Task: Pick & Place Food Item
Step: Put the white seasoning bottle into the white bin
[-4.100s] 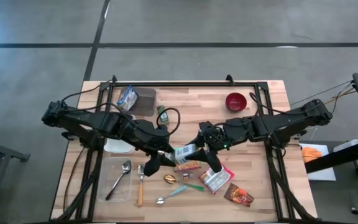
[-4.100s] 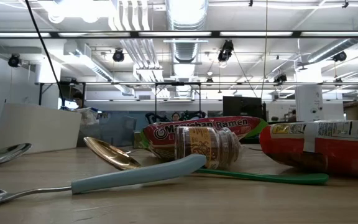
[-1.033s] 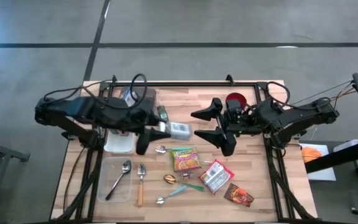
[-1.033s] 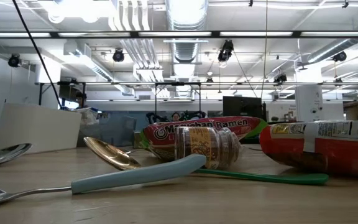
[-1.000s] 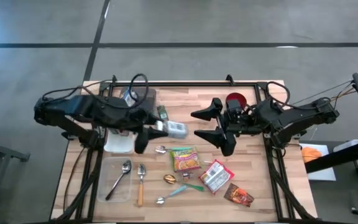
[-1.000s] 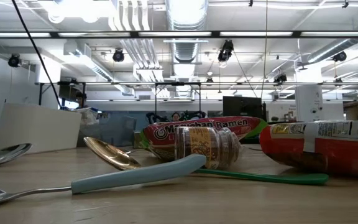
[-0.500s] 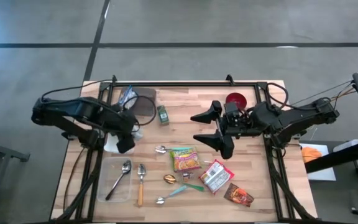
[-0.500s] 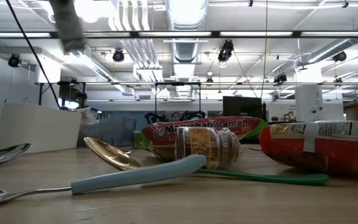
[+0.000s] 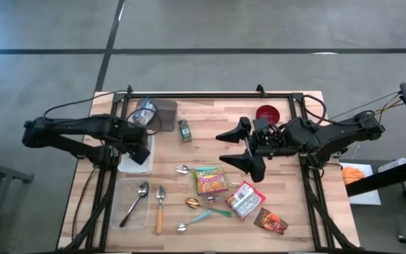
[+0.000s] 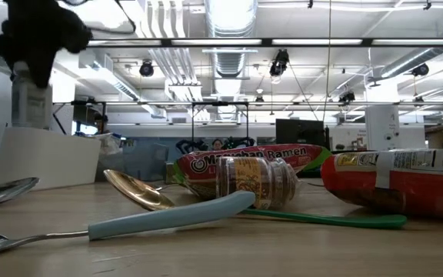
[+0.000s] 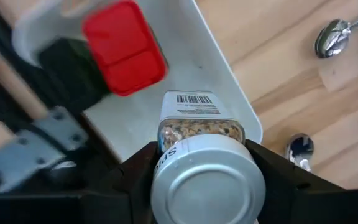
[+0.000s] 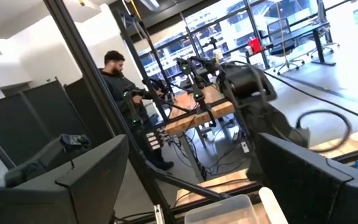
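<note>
The left gripper (image 11: pixel 201 186) clamps a silver-capped glass seasoning jar (image 11: pixel 202 163) above the white rectangular plastic bin (image 9: pixel 134 161) at the high view's left. The placing step is in hand; next, lowering and releasing. The right gripper (image 9: pixel 242 146) waits open, centre-right.

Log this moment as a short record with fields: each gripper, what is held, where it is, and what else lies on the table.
left gripper: shut on the spice jar, silver lid toward the wrist camera
position: above the white bin at the table's left side
bin contents: a red-lidded item
right gripper: open, holding nothing, raised over the table's middle right
on table: ramen packet, red bowl, small green jar, spoons, red snack packets
placement: jar not yet released
</note>
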Robot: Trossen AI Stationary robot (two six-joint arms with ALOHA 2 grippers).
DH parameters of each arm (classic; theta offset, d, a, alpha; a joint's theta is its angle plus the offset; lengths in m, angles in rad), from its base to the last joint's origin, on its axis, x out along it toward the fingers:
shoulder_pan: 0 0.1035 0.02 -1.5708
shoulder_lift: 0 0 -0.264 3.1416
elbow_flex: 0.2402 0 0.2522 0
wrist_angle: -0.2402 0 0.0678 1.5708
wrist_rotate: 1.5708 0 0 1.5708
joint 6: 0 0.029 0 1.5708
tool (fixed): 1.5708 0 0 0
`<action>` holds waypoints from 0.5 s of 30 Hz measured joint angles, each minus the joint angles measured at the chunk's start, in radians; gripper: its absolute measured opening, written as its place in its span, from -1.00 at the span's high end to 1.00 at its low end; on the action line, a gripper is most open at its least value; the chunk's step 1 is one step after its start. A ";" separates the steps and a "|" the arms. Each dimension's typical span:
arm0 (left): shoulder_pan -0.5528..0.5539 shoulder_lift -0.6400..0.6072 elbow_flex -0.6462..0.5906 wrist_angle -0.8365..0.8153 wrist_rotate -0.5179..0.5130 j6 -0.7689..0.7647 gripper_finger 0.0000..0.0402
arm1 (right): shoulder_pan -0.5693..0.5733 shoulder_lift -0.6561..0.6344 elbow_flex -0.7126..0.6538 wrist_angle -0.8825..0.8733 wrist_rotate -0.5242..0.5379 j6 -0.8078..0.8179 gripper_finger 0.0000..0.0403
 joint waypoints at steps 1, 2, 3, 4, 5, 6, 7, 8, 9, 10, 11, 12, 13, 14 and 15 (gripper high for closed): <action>0.010 -0.001 -0.024 0.019 0.009 0.000 0.03 | 0.000 0.000 0.000 0.000 0.000 0.000 -0.74; 0.015 -0.001 -0.045 0.025 0.015 0.001 0.03 | 0.000 0.000 0.000 0.000 0.000 0.000 -0.74; 0.017 -0.001 -0.063 0.030 0.021 0.003 0.03 | 0.000 0.000 0.000 0.000 0.000 0.000 -0.74; 0.016 0.003 -0.075 0.037 0.025 0.006 0.03 | 0.000 0.000 0.000 0.000 0.000 0.000 -0.74; 0.016 0.009 -0.083 0.048 0.029 0.006 0.03 | 0.000 0.000 0.000 -0.001 0.000 0.000 -0.74; 0.015 0.017 -0.090 0.058 0.033 0.007 0.03 | 0.000 0.000 0.000 -0.001 0.000 0.000 -0.74; 0.015 0.025 -0.093 0.071 0.036 0.009 0.03 | 0.000 0.000 0.000 -0.002 0.000 0.000 -0.74; 0.015 0.028 -0.094 0.094 0.034 0.018 0.03 | 0.000 0.000 0.000 -0.002 0.000 0.000 -0.74; 0.015 0.031 -0.093 0.126 0.030 0.033 0.03 | 0.000 0.000 0.000 -0.002 0.000 0.000 -0.74; 0.016 0.035 -0.092 0.153 0.029 0.040 0.03 | 0.000 0.000 0.000 -0.002 0.000 0.000 -0.74; 0.020 0.039 -0.092 0.167 0.029 0.042 0.03 | 0.000 0.000 0.000 -0.002 0.000 0.000 -0.74; 0.026 0.043 -0.093 0.182 0.031 0.042 0.03 | 0.000 0.000 0.000 -0.003 0.000 0.000 -0.74; 0.031 0.048 -0.093 0.194 0.032 0.050 0.03 | 0.000 0.000 0.000 -0.003 0.000 0.000 -0.74; 0.034 0.051 -0.093 0.206 0.032 0.063 0.03 | 0.000 0.000 0.000 -0.003 0.000 -0.001 -0.74; 0.035 0.055 -0.093 0.214 0.029 0.091 0.03 | 0.000 0.000 0.000 -0.003 0.000 -0.001 -0.74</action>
